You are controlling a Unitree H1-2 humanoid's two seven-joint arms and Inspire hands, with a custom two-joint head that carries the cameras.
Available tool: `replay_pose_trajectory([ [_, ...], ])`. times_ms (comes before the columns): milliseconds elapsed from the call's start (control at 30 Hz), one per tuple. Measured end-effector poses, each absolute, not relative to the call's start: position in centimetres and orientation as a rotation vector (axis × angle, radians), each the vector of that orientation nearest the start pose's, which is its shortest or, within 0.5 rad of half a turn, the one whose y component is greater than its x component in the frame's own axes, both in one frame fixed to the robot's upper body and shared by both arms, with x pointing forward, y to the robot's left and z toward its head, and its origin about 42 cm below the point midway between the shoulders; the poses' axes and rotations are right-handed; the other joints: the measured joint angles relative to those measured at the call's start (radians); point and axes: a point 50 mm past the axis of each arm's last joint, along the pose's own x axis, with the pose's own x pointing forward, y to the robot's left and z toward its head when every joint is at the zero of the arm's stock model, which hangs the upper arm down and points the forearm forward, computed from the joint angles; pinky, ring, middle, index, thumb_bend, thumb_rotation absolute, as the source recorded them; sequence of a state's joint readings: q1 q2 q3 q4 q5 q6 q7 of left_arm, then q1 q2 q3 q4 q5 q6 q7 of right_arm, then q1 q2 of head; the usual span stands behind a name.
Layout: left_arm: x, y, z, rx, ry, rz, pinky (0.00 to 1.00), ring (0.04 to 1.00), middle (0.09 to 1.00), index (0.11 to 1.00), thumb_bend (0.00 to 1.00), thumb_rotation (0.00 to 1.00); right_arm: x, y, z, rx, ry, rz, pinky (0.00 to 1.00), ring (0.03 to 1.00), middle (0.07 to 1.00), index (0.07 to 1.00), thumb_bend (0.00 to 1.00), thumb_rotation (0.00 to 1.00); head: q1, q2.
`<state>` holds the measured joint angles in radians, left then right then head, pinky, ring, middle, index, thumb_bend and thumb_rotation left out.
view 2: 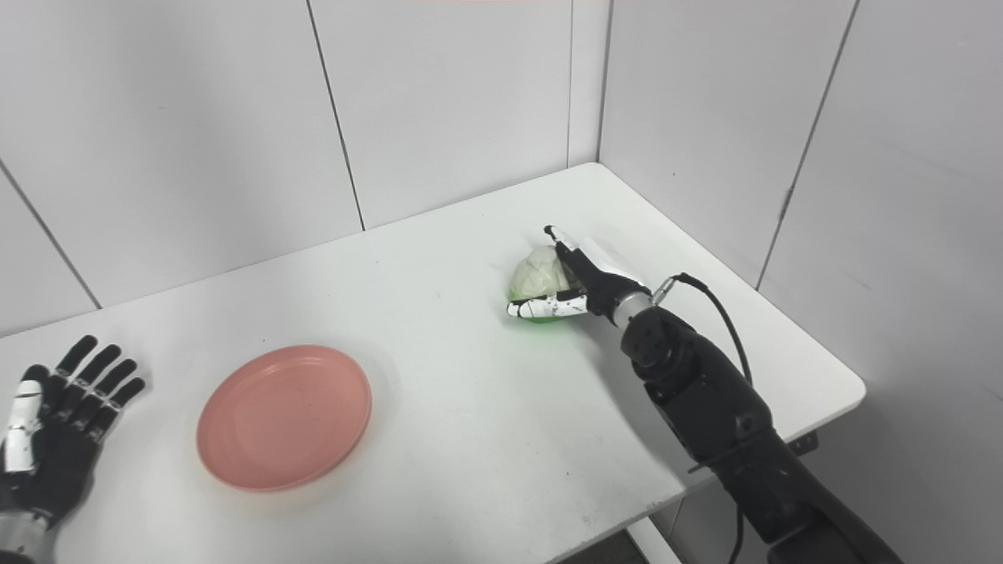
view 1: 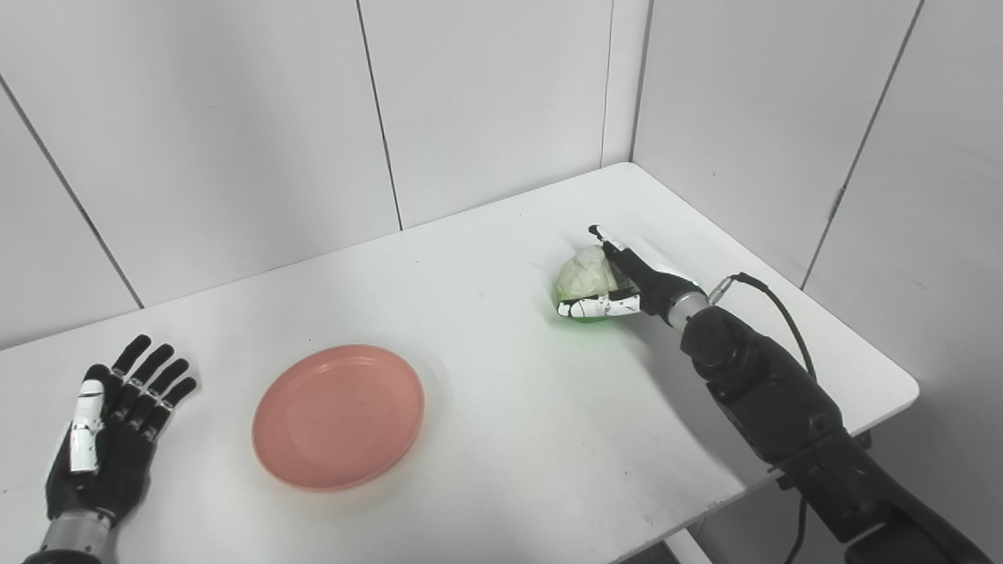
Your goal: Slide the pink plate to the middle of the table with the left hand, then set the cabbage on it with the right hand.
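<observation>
Over at the far left, near the front edge of the white surface, the left hand lies flat with its palm up. Its black fingers are stretched straight and fanned a little apart, pointing toward the back wall. They grasp nothing; whether the fingertips actually touch the surface is hard to tell from here. One white-shelled digit lies along the inner side of the hand.

Just to the right of that hand, apart from it, sits the pink plate. It rests flat, left of the middle and toward the front, with nothing on it and neither hand touching it.

Further right and farther back, well apart from the plate, is the cabbage, a pale, whitish-green head with a brighter green underside. It sits low against the surface near the back right corner, though whether it is resting there or slightly raised cannot be judged. The right hand is open around it from the right: a white-shelled thumb runs along the near lower side of the cabbage, while dark fingers reach over its top and far side, so the head is between them, not yet grasped. The black forearm reaches in from the lower right, with a cable looping off the wrist.
</observation>
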<state>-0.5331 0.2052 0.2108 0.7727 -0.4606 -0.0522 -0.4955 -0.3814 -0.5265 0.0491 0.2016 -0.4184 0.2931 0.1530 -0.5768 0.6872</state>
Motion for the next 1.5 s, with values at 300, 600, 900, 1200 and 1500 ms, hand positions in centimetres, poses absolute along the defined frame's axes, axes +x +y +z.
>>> replay_pose_trajectory([
  [300, 43.6, 29.3, 10.3, -0.381, 0.037, -0.263, 0.80, 0.813, 0.829, 0.826, 0.51, 0.80, 41.3, -37.1, 19.4, -0.918, 0.174, -0.033, 0.89, 0.970, 0.997, 1.000, 1.00, 0.52, 0.003, 0.003],
  [600, 43.5, 29.3, 10.2, -0.382, 0.039, -0.266, 0.81, 0.824, 0.840, 0.839, 0.50, 0.82, 42.3, -37.2, 18.6, -0.887, 0.179, -0.071, 0.86, 0.936, 0.965, 0.998, 1.00, 0.51, 0.006, 0.008],
  [900, 43.5, 29.4, 10.2, -0.382, 0.041, -0.272, 0.79, 0.811, 0.833, 0.830, 0.51, 0.79, 43.7, -36.4, 17.5, -0.804, 0.119, -0.179, 0.72, 0.773, 0.807, 0.868, 1.00, 0.31, 0.012, 0.008],
  [1200, 43.4, 29.4, 10.3, -0.383, 0.040, -0.274, 0.79, 0.808, 0.829, 0.827, 0.52, 0.77, 44.9, -34.9, 16.8, -0.697, 0.052, -0.257, 0.44, 0.472, 0.508, 0.513, 0.64, 0.14, 0.015, 0.009],
  [1500, 43.4, 29.4, 10.3, -0.384, 0.040, -0.274, 0.79, 0.807, 0.829, 0.825, 0.51, 0.78, 45.5, -33.9, 16.6, -0.676, 0.018, -0.252, 0.36, 0.411, 0.444, 0.513, 0.53, 0.03, 0.020, 0.008],
])
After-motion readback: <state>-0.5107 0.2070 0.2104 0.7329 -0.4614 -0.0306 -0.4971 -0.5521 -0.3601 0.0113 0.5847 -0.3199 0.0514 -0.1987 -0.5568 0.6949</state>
